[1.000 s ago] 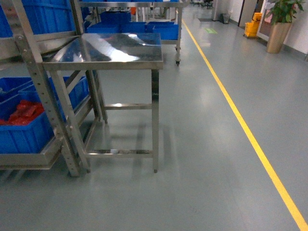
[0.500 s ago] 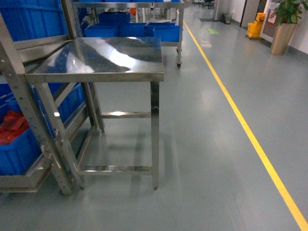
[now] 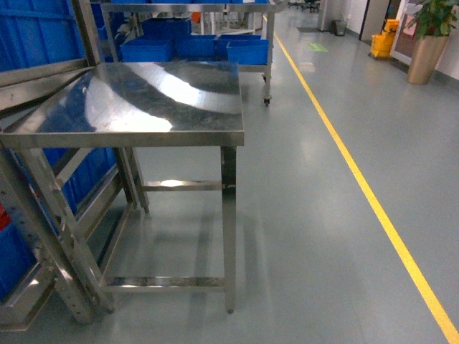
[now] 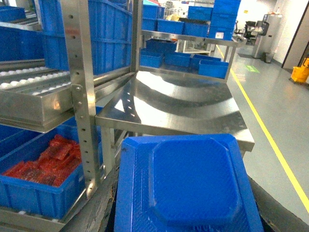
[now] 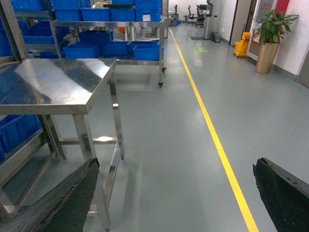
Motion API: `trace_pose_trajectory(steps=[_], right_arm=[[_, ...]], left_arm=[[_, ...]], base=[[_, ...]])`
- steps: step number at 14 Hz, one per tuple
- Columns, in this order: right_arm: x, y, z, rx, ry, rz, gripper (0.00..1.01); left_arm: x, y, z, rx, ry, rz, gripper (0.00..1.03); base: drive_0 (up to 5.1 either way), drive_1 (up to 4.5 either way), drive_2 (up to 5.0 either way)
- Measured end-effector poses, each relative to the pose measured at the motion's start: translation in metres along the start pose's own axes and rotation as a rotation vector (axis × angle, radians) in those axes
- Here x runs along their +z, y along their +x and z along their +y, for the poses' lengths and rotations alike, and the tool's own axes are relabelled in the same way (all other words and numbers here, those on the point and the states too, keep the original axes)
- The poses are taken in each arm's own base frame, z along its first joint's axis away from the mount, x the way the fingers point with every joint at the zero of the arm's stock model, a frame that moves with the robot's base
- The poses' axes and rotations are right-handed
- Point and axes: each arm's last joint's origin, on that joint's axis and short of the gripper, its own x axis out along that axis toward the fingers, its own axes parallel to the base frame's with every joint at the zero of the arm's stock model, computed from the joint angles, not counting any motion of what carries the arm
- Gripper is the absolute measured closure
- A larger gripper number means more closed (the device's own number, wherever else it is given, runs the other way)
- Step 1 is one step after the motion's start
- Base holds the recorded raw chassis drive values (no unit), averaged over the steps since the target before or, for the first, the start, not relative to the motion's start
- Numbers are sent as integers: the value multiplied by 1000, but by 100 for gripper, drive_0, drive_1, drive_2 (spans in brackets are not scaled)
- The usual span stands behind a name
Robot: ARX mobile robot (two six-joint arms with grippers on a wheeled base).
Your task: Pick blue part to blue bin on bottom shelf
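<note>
Left pincer, seen from its wrist, looks closed on the blue part, which fills the foreground between dark fingers. Right pincer is spread wide and empty. A steel rack stands left, beside a bare steel surface. On the bottom shelf a crate of red packs and other blue bins show; the plain blue bin cannot be picked out. This looks like the carry step. Next: find that bin, lower the left arm over it, release.
</note>
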Motion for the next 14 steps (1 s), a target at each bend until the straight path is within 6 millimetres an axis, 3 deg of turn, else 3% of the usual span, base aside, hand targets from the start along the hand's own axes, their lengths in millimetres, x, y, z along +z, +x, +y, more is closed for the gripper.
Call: trace_pose_trajectory(steps=[10,14], right_arm=[[0,0,0,-1,0,1,3],[0,0,0,0,0,-2,3]], left_arm=[[0,0,0,-7,-1,-1,60],[0,0,0,-2,1,1,60]], base=[[1,404,-402],[-473,264,264]])
